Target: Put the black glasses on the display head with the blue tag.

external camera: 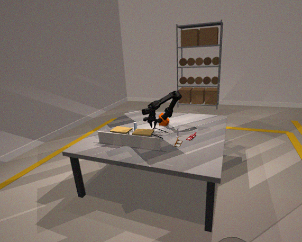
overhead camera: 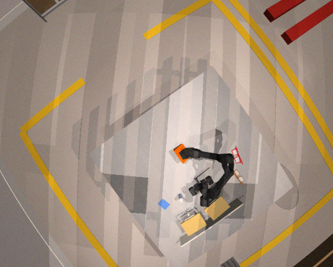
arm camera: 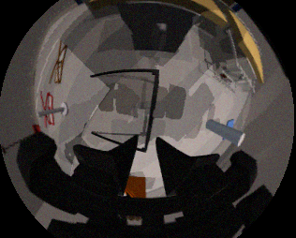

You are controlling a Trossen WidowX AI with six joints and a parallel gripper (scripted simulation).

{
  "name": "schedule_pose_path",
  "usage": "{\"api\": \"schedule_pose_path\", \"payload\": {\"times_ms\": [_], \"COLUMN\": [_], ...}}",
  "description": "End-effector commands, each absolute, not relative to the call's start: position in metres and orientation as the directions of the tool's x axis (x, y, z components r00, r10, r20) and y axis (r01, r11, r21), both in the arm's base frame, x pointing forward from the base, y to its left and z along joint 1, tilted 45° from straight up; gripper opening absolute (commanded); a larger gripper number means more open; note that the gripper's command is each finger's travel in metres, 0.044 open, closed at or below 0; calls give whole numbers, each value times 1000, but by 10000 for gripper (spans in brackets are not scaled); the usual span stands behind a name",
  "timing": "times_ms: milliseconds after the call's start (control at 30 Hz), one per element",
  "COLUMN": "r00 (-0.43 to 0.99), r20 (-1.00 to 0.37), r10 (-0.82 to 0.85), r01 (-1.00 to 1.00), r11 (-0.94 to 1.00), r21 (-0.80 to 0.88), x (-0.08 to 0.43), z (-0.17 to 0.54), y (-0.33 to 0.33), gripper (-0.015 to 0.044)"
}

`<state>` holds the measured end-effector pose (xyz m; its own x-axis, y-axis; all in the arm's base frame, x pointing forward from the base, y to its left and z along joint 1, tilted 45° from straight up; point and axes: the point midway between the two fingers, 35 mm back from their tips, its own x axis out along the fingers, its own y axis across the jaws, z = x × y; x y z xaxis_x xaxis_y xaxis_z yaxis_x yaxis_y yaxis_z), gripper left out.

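Observation:
The black glasses (overhead camera: 202, 173) (external camera: 161, 130) (arm camera: 153, 103) are under and beside my gripper, with both temples pointing left in the wrist view. My gripper (overhead camera: 200, 185) (external camera: 153, 126) (arm camera: 147, 138) is partly open. In the wrist view its two fingertips stand apart on either side of the near front corner of the glasses, with visible gaps. Whether the glasses touch the table is unclear. A small blue square (overhead camera: 164, 204) lies near a grey-blue cylinder (overhead camera: 180, 197) (external camera: 135, 125) (arm camera: 225, 132). I cannot clearly make out either display head or which one bears the blue tag.
Two yellow boards (overhead camera: 193, 224) (overhead camera: 217, 207) stand over a low pale wall (external camera: 129, 141). A grey wire-like shape (overhead camera: 188, 214) is beside the left board. Red glasses (overhead camera: 237, 155) and orange-brown glasses (overhead camera: 239, 176) lie right of the arm, near a thin post (external camera: 177, 132) (arm camera: 51, 111).

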<state>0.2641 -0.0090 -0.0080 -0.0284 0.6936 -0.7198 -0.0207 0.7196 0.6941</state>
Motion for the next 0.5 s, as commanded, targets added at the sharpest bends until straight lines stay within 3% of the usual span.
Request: {"api": "schedule_pose_path", "payload": {"times_ms": [0,467], "r00": [-31,-31], "r20": [-716,-715], "r10": [697,699], "r01": [-13,-13], "r11": [716,715], "r21": [698,699], "x": [262,260], "z": [-13,-29], "y": [-4,12], "gripper": [140,140]}}
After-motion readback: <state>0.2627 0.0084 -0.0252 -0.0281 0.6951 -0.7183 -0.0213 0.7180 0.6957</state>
